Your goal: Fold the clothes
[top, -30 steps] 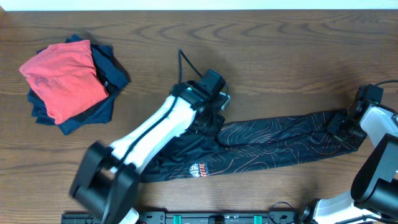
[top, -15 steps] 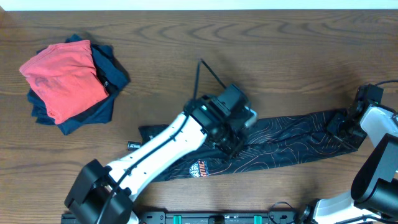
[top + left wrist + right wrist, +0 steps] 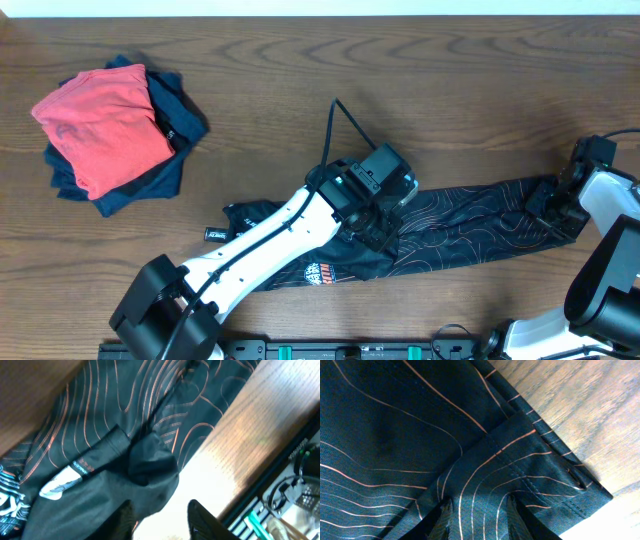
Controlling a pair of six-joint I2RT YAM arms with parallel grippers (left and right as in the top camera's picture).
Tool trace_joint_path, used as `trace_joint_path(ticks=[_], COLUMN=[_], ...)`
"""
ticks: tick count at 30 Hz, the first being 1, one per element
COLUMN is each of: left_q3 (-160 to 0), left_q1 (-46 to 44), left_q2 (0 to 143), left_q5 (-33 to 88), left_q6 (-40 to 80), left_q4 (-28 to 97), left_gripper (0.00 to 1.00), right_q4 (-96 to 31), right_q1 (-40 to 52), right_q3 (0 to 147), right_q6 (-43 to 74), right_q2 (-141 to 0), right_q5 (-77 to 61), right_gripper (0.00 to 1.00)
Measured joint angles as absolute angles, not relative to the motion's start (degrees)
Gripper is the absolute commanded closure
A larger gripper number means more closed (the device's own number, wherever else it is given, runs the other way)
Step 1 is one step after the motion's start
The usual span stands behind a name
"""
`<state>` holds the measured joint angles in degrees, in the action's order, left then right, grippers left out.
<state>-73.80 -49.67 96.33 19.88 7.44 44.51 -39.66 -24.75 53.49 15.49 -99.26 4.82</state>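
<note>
The jaws of the left gripper (image 3: pixel 161 517) stand apart. Bare table (image 3: pixel 450 90) shows between the two fingers and no cloth is clamped. A loose, bunched edge of the jersey (image 3: pixel 470 225) lies just beside one finger, and a white label (image 3: pixel 60 482) on the cloth shows further off. The jaws of the right gripper (image 3: pixel 477 512) are partly open around a fold of the jersey near its hemmed corner, with the fabric passing between both fingers. The jersey is black with thin orange contour lines. It lies flat on the table as a long, narrow band, running from under the left arm at the centre to the right gripper at the right edge. A round white logo (image 3: pixel 322 271) faces up on its near edge, close to the left arm. Well apart from the jersey, at the far left of the table, a folded red garment (image 3: pixel 105 125) rests on top of folded navy garments (image 3: pixel 170 150).
</note>
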Motion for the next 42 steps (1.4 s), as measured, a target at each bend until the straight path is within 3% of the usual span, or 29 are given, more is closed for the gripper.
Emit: trace_joint_path(ticks=[10,18,24,28,39,41,42], left_q3=[-73.76,-73.71,-73.71,-73.41,-69.67,-69.67,-69.67], left_q1=[-48.75,-38.65,-35.2,-36.73,-38.63,-38.63,-38.63], left_q2=[96.33,96.33,96.36,96.53,106.76,107.28,107.28], left_q5=[9.28,1.61,7.92,10.22,11.68,11.68,11.7], left_q6=[12.8,21.34,17.54,14.2,8.29,7.73,7.42], left_q4=[49.58,56.66,55.37,53.49,50.02,50.0,49.87], left_gripper=[0.59,0.57,0.35,0.3,0.32,0.4,0.49], right_q4=[-39.66,-39.66,-39.66,-39.72,-39.75,-39.75,-39.75], right_q1=[-24.75,-24.75,-24.75,-24.75,-24.75,-24.75,-24.75], right_q3=[53.49,53.49,53.49,53.49,53.52,53.52,53.52], right_q6=[15.49,15.49,15.49,15.49,15.49,15.49,15.49], right_q2=[-99.26,-99.26,-99.26,-99.26,-99.26,-99.26,-99.26], right_q5=[4.82,4.84,4.84,4.86,4.86,4.86,4.89], right_gripper=[0.65,0.65,0.65,0.65,0.65,0.65,0.65])
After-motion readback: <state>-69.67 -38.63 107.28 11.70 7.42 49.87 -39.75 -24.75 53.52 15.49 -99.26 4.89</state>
